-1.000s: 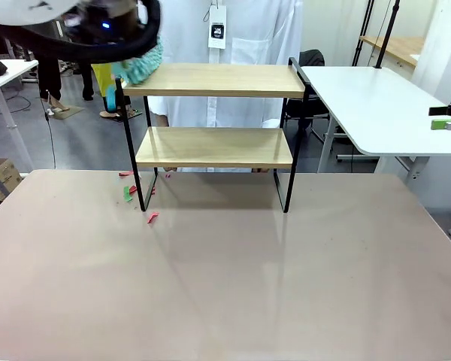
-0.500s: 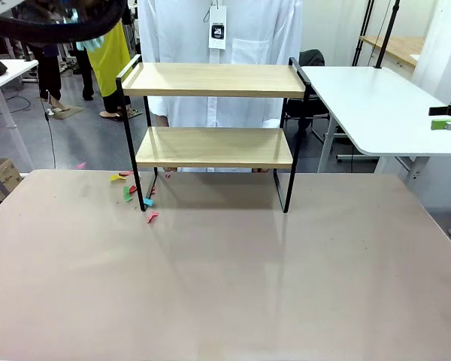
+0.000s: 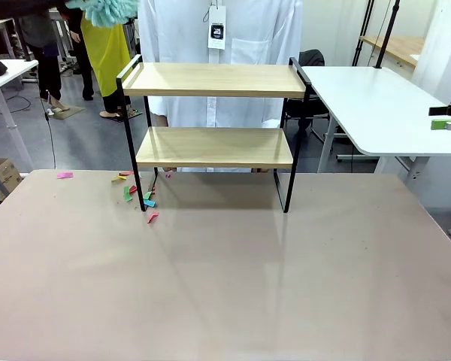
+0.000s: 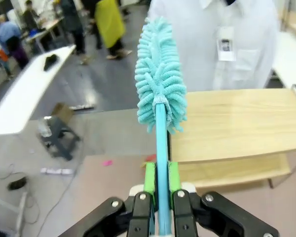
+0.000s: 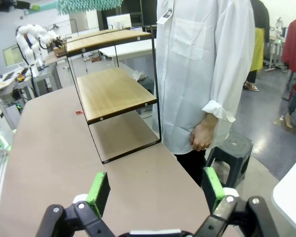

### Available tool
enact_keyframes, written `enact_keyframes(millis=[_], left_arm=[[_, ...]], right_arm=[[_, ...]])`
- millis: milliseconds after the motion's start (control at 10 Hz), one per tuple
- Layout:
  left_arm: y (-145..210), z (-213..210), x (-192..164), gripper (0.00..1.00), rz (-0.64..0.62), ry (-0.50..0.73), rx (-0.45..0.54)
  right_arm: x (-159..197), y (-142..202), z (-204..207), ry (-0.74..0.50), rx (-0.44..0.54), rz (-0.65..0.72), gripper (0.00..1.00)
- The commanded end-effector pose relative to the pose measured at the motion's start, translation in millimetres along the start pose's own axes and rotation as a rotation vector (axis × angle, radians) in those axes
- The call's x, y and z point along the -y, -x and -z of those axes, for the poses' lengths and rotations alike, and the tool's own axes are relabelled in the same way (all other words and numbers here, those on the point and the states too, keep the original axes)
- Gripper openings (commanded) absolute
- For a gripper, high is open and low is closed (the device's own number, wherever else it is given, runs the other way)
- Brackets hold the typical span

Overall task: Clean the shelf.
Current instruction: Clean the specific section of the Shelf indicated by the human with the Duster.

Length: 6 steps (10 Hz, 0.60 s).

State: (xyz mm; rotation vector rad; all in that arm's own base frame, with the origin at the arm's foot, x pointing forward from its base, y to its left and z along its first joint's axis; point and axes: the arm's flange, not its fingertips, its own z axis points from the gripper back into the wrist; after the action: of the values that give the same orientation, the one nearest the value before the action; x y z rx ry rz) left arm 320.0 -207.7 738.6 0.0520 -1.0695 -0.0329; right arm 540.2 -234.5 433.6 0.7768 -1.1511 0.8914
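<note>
The shelf (image 3: 214, 79) stands at the far middle of the table, with two light wood boards in a thin black frame. Both boards look bare. My left gripper (image 4: 161, 173) is shut on the handle of a teal fluffy duster (image 4: 160, 94), held up above and left of the shelf's top board (image 4: 237, 123). In the front view the duster head (image 3: 105, 9) shows at the top left corner. My right gripper (image 5: 155, 190) is open and holds nothing, off to the right of the table (image 3: 449, 118), facing the shelf (image 5: 111, 91) from its side.
Small coloured paper scraps (image 3: 139, 197) lie on the table by the shelf's left legs, and a pink one (image 3: 65, 175) lies farther left. A person in a white coat (image 3: 218, 30) stands just behind the shelf. A white table (image 3: 376, 105) stands at the right.
The left arm has lifted the duster up and left, away from the shelf's top left corner. More scraps have landed on the table left of the shelf. The right gripper has not moved.
</note>
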Motion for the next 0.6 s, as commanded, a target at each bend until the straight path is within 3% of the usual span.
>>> enact_keyframes(millis=[0, 500], left_arm=[[-0.1, -24.9, -51.9, 0.13, 0.011, 0.279, -0.093], [12.1, -39.8, -109.8, 0.13, 0.121, 0.839, -0.185]], right_arm=[[-1.7, -3.0, 0.5, 0.001, 0.000, -0.004, 1.00], [-1.7, -3.0, 0.5, 0.001, 0.000, -0.004, 1.00]])
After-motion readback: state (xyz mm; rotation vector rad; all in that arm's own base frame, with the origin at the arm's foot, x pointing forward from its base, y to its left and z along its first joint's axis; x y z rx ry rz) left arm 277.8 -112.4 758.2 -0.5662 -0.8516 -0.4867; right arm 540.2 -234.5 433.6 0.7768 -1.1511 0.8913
